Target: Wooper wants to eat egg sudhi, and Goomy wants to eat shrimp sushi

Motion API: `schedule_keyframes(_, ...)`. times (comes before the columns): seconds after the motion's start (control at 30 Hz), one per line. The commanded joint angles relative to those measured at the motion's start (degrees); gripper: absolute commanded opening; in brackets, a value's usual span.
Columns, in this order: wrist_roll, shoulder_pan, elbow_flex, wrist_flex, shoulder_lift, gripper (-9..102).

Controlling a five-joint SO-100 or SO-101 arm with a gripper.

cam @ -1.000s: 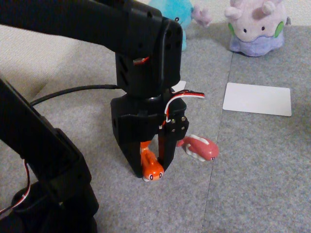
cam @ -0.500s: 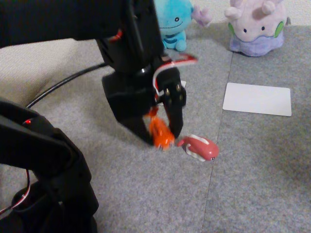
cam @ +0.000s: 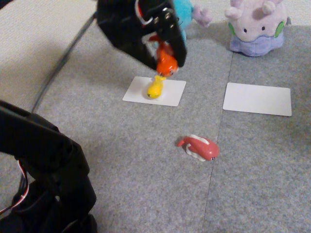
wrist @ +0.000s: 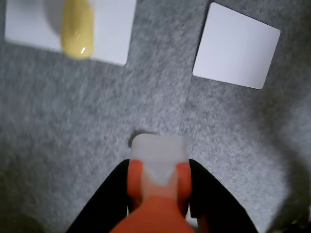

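Observation:
My gripper (cam: pixel 166 63) is raised above the carpet and shut on the orange shrimp sushi (cam: pixel 166 62); in the wrist view the shrimp sushi (wrist: pixel 158 194) sits between the black fingers (wrist: pixel 104 208). The yellow egg sudhi (cam: pixel 155 88) lies on a white card (cam: pixel 172 92) just below the gripper; the egg sudhi (wrist: pixel 77 28) appears top left in the wrist view. Wooper (cam: pixel 187 12) is mostly hidden behind the arm at the back. Goomy (cam: pixel 256 25) sits at the back right, behind an empty white card (cam: pixel 257 98).
A pink-red fish toy (cam: pixel 199 147) lies on the grey carpet in the middle. The arm's black base (cam: pixel 43 179) fills the lower left, and a black cable (cam: pixel 63 58) runs across the left. A seam between carpet tiles runs down right of centre.
The gripper has lifted the orange shrimp sushi off the carpet and carried it up and back, over the card with the yellow toy. The pink-red toy has stayed put.

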Motion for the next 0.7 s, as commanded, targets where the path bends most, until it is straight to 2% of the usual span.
schedule_keyframes(0.0,3.1,1.8,-9.1,0.1,-7.4,6)
schedule_keyframes(0.37,2.3,8.2,-34.0,2.5,-30.3,6)
schedule_keyframes(0.67,3.2,9.0,-46.0,2.4,-44.2,6)
